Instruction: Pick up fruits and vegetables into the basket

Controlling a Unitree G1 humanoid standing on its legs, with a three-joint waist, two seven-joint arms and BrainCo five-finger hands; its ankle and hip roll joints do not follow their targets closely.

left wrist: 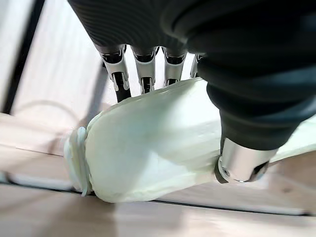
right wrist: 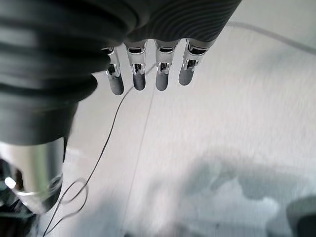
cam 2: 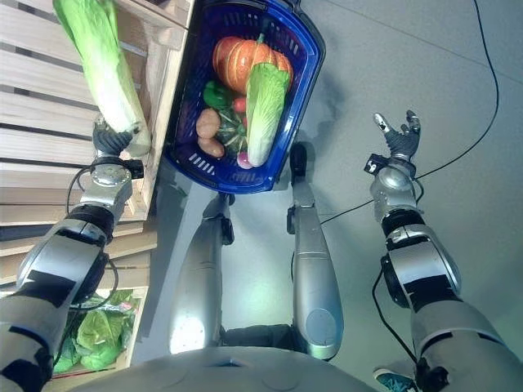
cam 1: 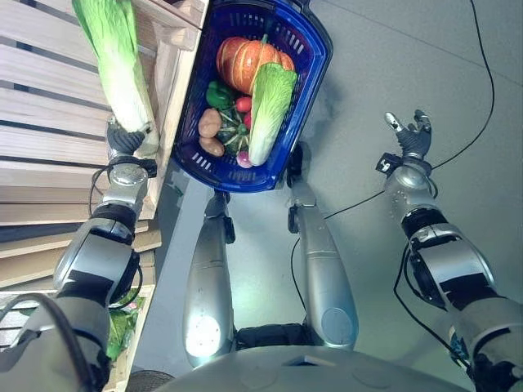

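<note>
The left robot hand point(cam 1: 124, 140) is gripping the pale stem end of a long green-and-white napa cabbage point(cam 1: 114, 61), fingers point(left wrist: 120, 74) and thumb curling round it, and it is holding the cabbage over the pale wooden slatted shelf point(cam 1: 41, 122), just beside the blue plastic basket point(cam 1: 306, 90). Inside that basket a second leafy green cabbage point(cam 1: 268, 106) is lying beside an orange ribbed pumpkin point(cam 1: 245, 61), with a green pepper point(cam 1: 218, 95) and a brown potato point(cam 1: 209, 123) alongside. Over on the far side, the right robot hand point(cam 1: 411, 135) is hanging over the grey floor point(cam 1: 392, 49), fingers relaxed and spread, holding nothing.
</note>
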